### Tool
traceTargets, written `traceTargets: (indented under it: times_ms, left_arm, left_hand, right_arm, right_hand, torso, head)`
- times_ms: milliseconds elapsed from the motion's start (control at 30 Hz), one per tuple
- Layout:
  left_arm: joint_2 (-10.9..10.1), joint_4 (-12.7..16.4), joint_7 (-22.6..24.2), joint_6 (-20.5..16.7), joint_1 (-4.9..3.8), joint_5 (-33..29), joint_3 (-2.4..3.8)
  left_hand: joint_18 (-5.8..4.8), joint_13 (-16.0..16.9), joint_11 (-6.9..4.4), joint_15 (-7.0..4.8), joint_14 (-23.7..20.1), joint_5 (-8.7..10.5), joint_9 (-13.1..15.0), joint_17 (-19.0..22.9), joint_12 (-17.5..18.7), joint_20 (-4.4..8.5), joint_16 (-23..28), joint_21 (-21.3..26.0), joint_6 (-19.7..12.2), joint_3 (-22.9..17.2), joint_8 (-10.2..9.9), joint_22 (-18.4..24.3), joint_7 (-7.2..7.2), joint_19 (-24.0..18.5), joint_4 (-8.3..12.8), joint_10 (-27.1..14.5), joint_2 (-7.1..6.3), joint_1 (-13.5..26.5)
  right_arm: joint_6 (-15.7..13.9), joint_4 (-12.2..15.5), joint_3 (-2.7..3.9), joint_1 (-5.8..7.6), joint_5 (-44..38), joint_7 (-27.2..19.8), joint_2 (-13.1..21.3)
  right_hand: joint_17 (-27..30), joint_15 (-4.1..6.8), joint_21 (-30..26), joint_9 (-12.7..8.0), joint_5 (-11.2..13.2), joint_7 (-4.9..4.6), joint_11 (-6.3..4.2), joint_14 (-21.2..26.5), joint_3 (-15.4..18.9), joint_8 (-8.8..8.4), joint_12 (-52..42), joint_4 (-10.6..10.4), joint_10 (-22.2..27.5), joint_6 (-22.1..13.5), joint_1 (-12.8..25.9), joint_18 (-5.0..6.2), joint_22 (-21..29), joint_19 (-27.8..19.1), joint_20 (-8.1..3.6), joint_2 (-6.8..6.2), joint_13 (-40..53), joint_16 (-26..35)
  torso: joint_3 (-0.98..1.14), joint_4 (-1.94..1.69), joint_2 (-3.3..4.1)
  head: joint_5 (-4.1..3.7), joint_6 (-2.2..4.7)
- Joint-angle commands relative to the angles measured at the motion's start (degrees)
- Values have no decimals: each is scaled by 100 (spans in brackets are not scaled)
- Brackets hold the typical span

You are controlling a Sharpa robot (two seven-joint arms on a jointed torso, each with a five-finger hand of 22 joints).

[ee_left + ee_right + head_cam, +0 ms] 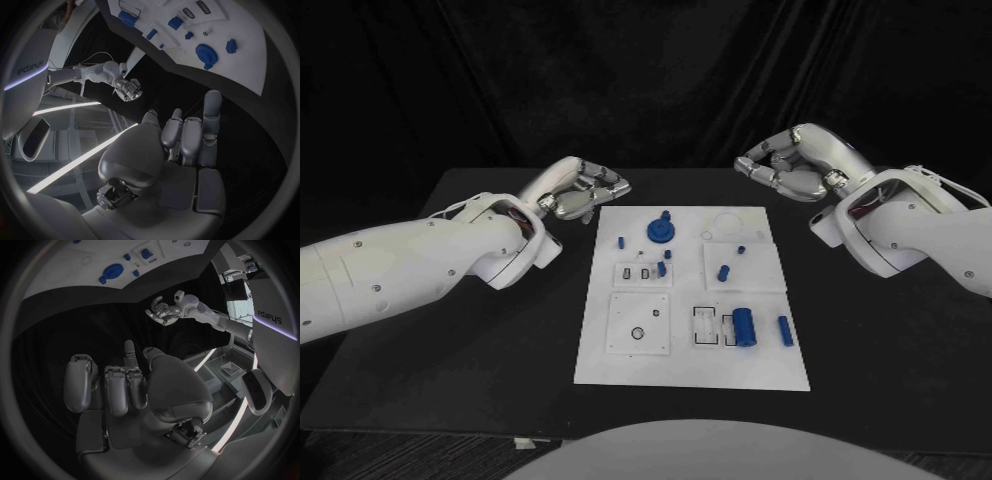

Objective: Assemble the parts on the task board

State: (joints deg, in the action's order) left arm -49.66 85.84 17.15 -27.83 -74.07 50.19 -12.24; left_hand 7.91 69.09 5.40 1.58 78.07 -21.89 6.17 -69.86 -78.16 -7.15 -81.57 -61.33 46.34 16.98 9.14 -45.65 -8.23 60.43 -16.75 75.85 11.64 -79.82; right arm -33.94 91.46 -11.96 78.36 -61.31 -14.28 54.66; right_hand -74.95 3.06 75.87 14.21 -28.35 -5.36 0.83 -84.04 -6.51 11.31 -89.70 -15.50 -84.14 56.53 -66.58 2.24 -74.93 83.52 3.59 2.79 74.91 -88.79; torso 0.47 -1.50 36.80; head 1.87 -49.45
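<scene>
Reading "edepys"-like lettering on the robot's body is uncertain. White task board (pixel 692 370) lies mid black counter (pixel 459 330), blue parts (pixel 746 326) on it; left robot hand (pixel 586 191) and right robot hand (pixel 790 162) hover beside it, fingers curled in, holding nothing.

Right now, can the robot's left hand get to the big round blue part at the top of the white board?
Probably yes. The left hand holds nothing and sits beside the task board's far corner, with bare table between it and the round blue part.

White task board (pixel 692 368) lies flat at table centre; small blue parts (pixel 746 327) rest scattered on it; a round blue part (pixel 658 231) sits near its far edge.
</scene>
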Motion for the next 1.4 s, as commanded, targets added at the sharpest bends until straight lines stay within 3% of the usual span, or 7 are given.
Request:
traceTargets:
  times_ms: [33, 167, 267, 467, 567, 933, 1400]
  left_arm:
    - [137, 51, -1628, 1166, -198, 597, 14]
    - [324, 34, -2521, 2152, -429, 629, 14]
    - [520, -6, -3135, 2918, -597, 639, 14]
    - [925, -158, -3702, 3793, -782, 605, 15]
    - [1128, -283, -3842, 4055, -820, 312, 15]
    - [1735, -935, -4687, 4864, -852, -172, 15]
    - [2237, -1440, -5314, 5154, -827, -486, 14]
  left_hand:
    - [-487, 2091, -100, 18, 1193, 459, 339, -2014, -1184, -19, -843, -2268, 462, 124, 363, -3152, -13, 1700, 17, 1415, 112, 427]
    - [-539, 2091, -178, -54, 1193, 912, 623, -2014, -1184, -34, -843, -2442, 718, 321, 732, -3481, 94, 1974, 25, 1415, 237, 960]
    - [-544, 2091, -299, -146, 1193, 1276, 1128, -2014, -1184, 51, -843, -2470, 926, 544, 1252, -3558, 233, 2007, 9, 1415, 341, 1482]
    - [-583, 2091, -536, -352, 1193, 966, 1877, -2014, -1184, 236, -843, -2527, 1328, 542, 1871, -3725, 500, 2165, 38, 1415, 273, 1398]
    - [-601, 2091, -593, -410, 1193, 948, 2027, -2014, -1184, 298, -843, -2554, 1400, 536, 1911, -3793, 558, 2239, 66, 1415, 197, 1316]
    - [-622, 2091, -637, -467, 1193, 1160, 2247, -2014, -1184, 365, -843, -2583, 1419, 454, 1875, -3868, 588, 2321, 55, 1415, 258, 1336]
    - [-624, 2091, -626, -479, 1193, 1125, 2338, -2014, -1184, 392, -843, -2575, 1304, 164, 1527, -3884, 555, 2344, 157, 1415, 322, 1301]
  right_arm:
    - [385, 40, 7, -18, 112, 372, 46]
    - [516, 94, 7, -21, 114, 522, 76]
    - [614, 132, 7, -22, 115, 621, 79]
    - [768, 159, 7, -24, 115, 760, 69]
    - [815, 156, 7, -26, 115, 798, 75]
    - [873, 146, 7, -75, 115, 850, 119]
    - [917, 126, 7, -131, 115, 861, 75]
  right_hand:
    - [-1291, -43, -32, 6, 10, -19, 32, -544, -21, -20, -30, -40, -586, 40, -41, 120, -1047, -42, 8, 6, 1509, 13]
    - [-1235, -43, -103, 4, 22, -19, 32, -530, -33, -32, -30, -58, -586, 32, -58, 136, -1025, -74, 8, 8, 1509, 49]
    - [-1221, -42, -117, 1, 26, -21, 33, -527, -52, -48, -30, -53, -586, 18, -102, 139, -1021, -78, 7, 0, 1509, 58]
    - [-1154, -40, -212, 1, 0, -23, 32, -512, -114, -70, -30, -18, -586, 8, -229, 159, -991, -115, 5, 0, 1509, 101]
    - [-1112, -41, -262, 0, -2, -28, 35, -502, -122, -78, -30, -21, -586, 0, -242, 170, -976, -137, 6, 2, 1509, 129]
    - [-1044, -49, -332, -6, 4, -41, 46, -484, -128, -105, -30, -51, -586, -26, -249, 182, -955, -167, 10, -6, 1509, 173]
    - [-1022, -52, -352, -7, 6, -45, 49, -479, -127, -116, -30, -51, -586, -35, -263, 186, -949, -175, 13, -27, 1509, 188]
  torso:
    - [58, 50, -104]
    - [76, 70, -172]
    - [124, 81, -257]
    - [196, 117, -353]
    - [246, 137, -404]
    - [308, 165, -445]
    - [339, 177, -462]
  head:
    - [11, -55]
    - [-11, -55]
    - [-71, -55]
    - [-148, -55]
    - [-171, -55]
    - [-154, -55]
    - [-106, -55]
